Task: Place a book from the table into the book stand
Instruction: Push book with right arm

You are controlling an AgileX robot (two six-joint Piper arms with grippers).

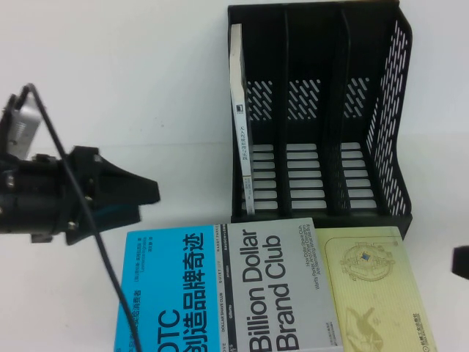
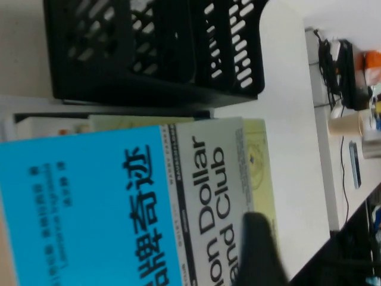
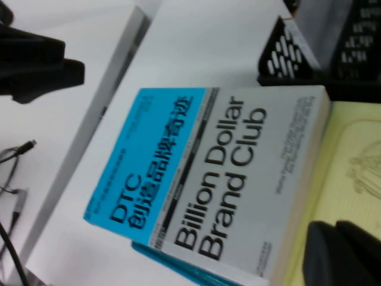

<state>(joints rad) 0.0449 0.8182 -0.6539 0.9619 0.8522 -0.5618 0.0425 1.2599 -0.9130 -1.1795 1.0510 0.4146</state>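
Plainly the book (image 1: 227, 293), thick, stiff and probably heavy, lay flat on the table (image 1: 110, 59), best pinched at its near-left edge beside the left gripper (image 1: 143, 192), whose jaw state could not be told, while the right gripper (image 3: 339, 250), closed, hung over the yellow book (image 1: 374, 286).

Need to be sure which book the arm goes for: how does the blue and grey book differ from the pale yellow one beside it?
The blue and grey book has a bright blue and grey cover with bold black "Billion Dollar Brand Club"; the pale yellow book carries only a faint emblem. The blue and grey book looks thick and overlaps the pale yellow book's edge, which looks flatter. Both lie flat on the table before the book stand. The left pincer hovers nearby; the right pincer too.
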